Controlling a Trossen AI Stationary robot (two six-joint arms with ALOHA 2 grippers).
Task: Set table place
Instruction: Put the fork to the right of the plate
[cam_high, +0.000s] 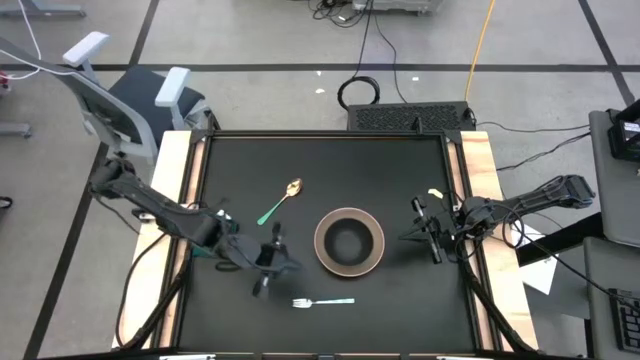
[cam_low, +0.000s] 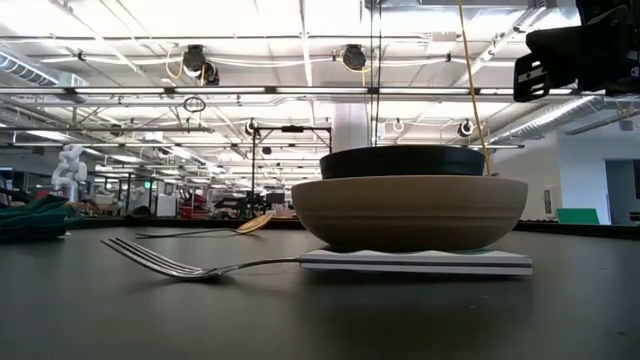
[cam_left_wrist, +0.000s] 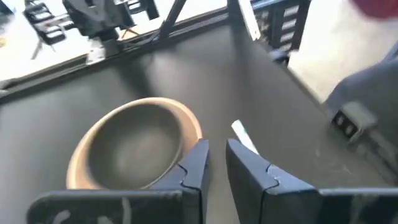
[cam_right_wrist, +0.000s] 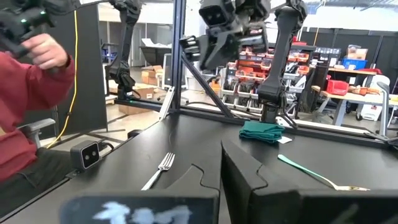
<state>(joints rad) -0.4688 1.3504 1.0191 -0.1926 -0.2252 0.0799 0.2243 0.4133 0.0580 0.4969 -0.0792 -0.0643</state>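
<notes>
Fork (cam_low: 190, 266): closest to your table-level camera, lying flat on the black table (cam_high: 230, 170), tines pointing away from the plate, handle running toward it. From above you find it just in front of the plate, toward the table's near edge.
Plate (cam_high: 349, 241): round and beige, slightly right of the table's middle. You see the fork's flat pale handle in front of it in the table-level view.
Bowl (cam_low: 402, 161): black, sitting inside the plate.
Spoon (cam_high: 281, 201): gold bowl, green handle, lying at a slant behind and left of the plate, well apart from it.
Left claw (cam_high: 272, 262): hovering just left of the plate, near the fork; jaws narrowly parted, nothing between them.
Right claw (cam_high: 428, 229): waiting to the right of the plate, jaws shut and empty.
Person: a red sleeve and a hand show beyond the table in the right wrist camera.
Progress: you appear to have the bowl and plate stacked. Fork and spoon look not yet laid beside the plate, so placing both likely remains.
</notes>
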